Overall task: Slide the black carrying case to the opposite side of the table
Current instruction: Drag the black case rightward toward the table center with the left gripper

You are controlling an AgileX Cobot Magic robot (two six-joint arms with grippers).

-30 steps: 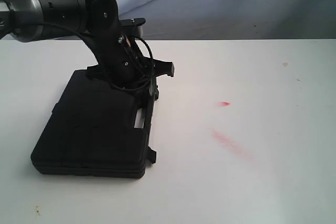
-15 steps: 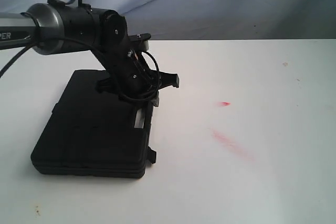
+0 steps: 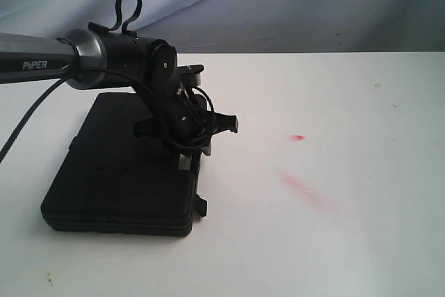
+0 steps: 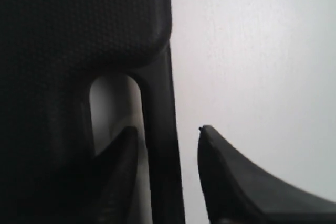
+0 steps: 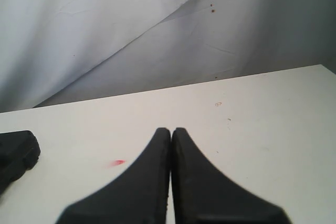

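The black case [image 3: 118,172] lies flat on the left part of the white table [image 3: 334,241], with its handle edge toward the middle. My left gripper [image 3: 192,152] is down at that edge and open. In the left wrist view the left gripper [image 4: 168,129] straddles the case's handle bar [image 4: 157,93]: one finger sits in the handle slot [image 4: 113,103], the other over bare table outside the case [image 4: 79,24]. My right gripper [image 5: 171,129] is shut on nothing, above the table; a corner of the case [image 5: 16,153] shows at the edge of its view.
Red smears [image 3: 306,191] and a small red speck [image 3: 297,137] mark the table to the right of the case; the speck [image 5: 118,162] also shows in the right wrist view. A grey-blue cloth backdrop [image 3: 313,5] hangs behind the table's far edge.
The left arm has lowered, bringing its gripper down at the handle edge. The case has not moved.
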